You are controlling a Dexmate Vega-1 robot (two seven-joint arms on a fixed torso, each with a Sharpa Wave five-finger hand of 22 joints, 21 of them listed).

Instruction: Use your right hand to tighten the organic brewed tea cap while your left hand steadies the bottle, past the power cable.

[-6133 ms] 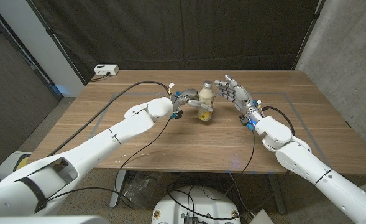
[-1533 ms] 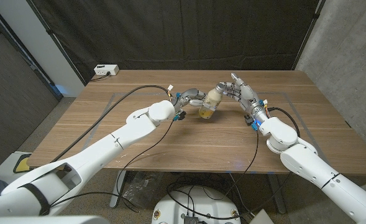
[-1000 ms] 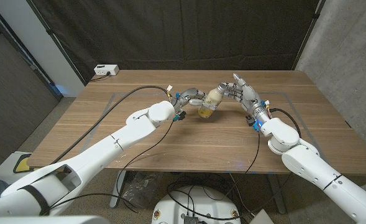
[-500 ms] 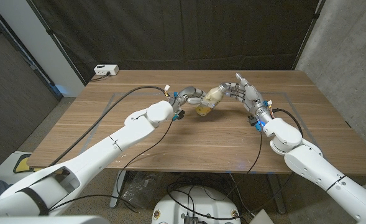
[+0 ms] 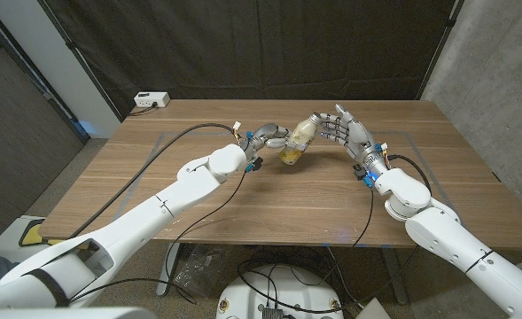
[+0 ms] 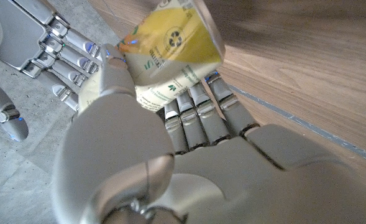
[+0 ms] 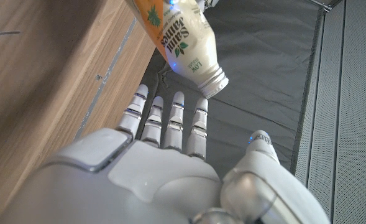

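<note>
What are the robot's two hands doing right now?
Left hand: holding the tea bottle, which is tilted.
Right hand: open, fingers spread near the bottle's cap, holding nothing.

A tabletop (image 5: 243, 190) of matt, brown-grained wood is seen beneath two hands of smooth grey metal and plastic. A glossy printed label in yellow and cream is wrapped around the tea bottle (image 5: 297, 142), and the arms are cased in shiny white plastic.
</note>
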